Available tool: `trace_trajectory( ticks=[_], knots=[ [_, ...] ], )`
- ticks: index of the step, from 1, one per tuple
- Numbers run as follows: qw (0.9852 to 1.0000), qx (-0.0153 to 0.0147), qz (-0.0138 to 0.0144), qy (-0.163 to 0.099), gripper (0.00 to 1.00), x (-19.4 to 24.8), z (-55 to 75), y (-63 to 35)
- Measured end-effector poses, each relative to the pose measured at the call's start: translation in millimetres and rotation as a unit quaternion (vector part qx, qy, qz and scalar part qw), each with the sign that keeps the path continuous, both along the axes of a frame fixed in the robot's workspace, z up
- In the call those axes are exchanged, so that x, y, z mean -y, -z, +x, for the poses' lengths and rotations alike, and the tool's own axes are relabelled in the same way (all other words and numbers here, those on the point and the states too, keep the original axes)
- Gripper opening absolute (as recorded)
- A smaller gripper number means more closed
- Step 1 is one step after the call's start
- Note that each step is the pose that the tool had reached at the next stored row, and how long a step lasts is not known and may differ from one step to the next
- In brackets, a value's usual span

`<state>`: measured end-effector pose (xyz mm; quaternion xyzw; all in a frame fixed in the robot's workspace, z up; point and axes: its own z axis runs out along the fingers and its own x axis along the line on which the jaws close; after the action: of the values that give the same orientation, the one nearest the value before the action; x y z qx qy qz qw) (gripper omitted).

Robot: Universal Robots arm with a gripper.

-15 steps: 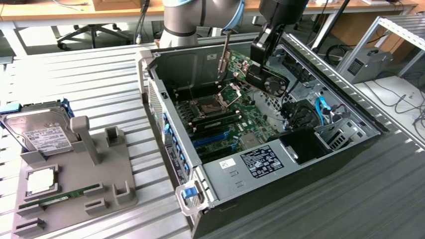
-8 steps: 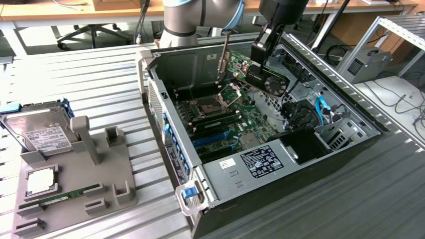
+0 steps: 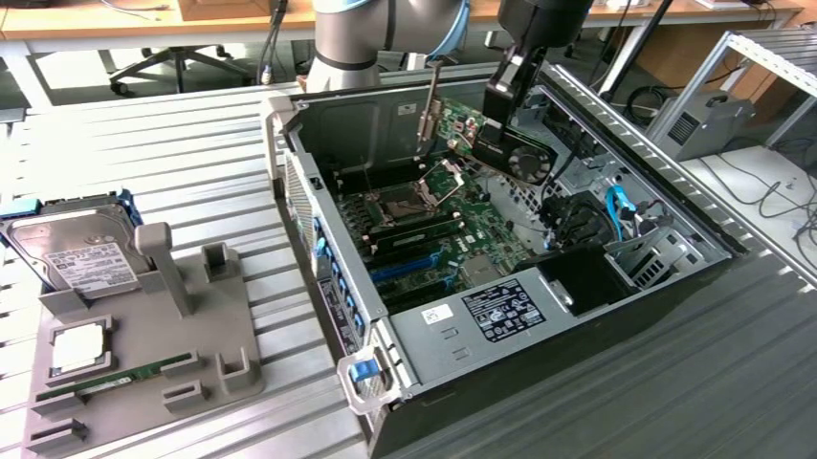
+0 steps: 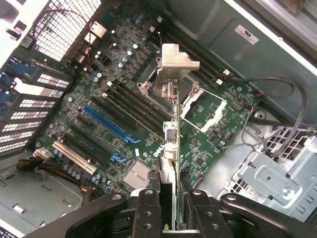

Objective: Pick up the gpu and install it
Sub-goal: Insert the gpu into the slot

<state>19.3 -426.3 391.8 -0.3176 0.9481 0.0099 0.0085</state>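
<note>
**A:** Where's the arm [image 3: 351, 38]?

**B:** Upper centre of the exterior view. It reaches down over the open case [image 3: 291, 172], with the gripper [image 3: 511, 107] above its upper end.

**A:** And the jaws?

**B:** Mostly closed, clamped on the gpu [image 3: 521, 151]. The wrist view shows one finger [image 4: 148, 213] on each face.

**A:** Any room?

**B:** The card hangs above the motherboard [image 3: 434, 234] without touching it, and the case walls stand apart on both sides.

**A:** How is it pointing?

**B:** It's on edge. Its long axis slants from the bracket [image 3: 430, 105] at upper left down to lower right, with the fan face towards the frame's lower right.
</note>
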Motion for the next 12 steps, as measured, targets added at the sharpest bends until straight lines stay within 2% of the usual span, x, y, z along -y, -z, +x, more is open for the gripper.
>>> trace_trajectory(
  ticks=[12],
  knots=[
    [0.9999, 0.0000, 0.0000, -0.016, 0.26, 0.0, 0.0, 0.0]
  ],
)
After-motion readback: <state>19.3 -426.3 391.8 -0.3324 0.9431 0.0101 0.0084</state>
